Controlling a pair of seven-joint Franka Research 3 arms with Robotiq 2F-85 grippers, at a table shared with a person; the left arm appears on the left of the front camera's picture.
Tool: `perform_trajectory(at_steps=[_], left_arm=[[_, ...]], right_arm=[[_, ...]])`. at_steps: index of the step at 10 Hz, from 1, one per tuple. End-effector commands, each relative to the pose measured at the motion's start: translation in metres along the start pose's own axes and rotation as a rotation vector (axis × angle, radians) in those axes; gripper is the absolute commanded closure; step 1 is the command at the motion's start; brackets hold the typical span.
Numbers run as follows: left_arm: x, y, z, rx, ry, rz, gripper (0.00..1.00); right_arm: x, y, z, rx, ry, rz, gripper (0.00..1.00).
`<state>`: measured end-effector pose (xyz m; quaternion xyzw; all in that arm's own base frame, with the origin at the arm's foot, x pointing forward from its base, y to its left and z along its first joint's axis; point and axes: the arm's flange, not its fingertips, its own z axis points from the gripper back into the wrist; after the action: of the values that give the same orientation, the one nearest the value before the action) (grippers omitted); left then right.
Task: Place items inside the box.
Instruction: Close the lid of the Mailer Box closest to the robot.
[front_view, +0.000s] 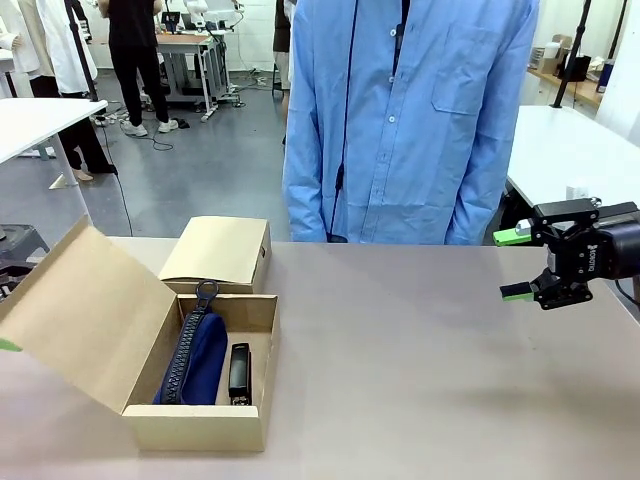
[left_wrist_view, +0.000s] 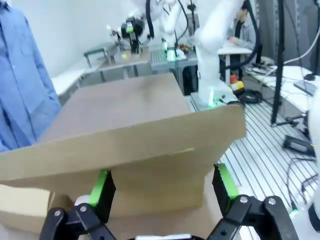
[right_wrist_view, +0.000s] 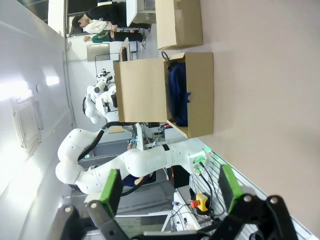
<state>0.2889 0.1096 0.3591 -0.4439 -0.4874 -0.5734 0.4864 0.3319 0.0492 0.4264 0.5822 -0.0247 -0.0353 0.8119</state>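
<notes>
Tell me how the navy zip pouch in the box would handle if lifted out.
The navy pouch looks soft and bulging, so it would probably sag or fold. Its zip pull ring may dangle and snag. It lies close to the black stapler, which could get nudged.

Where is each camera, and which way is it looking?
Front view: sits on the robot's side, looks across the table at a person in a blue shirt; the right gripper shows, open.
Left wrist view: on the left arm, looks along its open left gripper at the box's flap.
Right wrist view: on the right arm, rolled sideways, looks across the table at the box; its green-padded fingers show.
Shared: the box in all three.
</notes>
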Motion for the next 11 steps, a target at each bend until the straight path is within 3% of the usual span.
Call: perform_trajectory(at_steps=[1,6,9,11], left_arm=[[0.006,-0.007,-0.043,0.032,-0.018,-0.077,0.00],[-0.005,-0.006,-0.165,0.045,0.080,-0.098,0.00],[-0.029,-0.028,-0.188,-0.130,0.168,-0.014,0.00],[-0.047,-0.036,-0.192,-0.167,0.248,-0.023,0.00]], right_arm=[[0.000,0.004,0.000,0.010,-0.002,-0.016,0.00],[0.000,0.004,0.000,0.010,-0.002,-0.016,0.00],[0.000,0.004,0.000,0.010,-0.002,-0.016,0.00],[0.000,0.004,0.000,0.010,-0.002,-0.016,0.00]])
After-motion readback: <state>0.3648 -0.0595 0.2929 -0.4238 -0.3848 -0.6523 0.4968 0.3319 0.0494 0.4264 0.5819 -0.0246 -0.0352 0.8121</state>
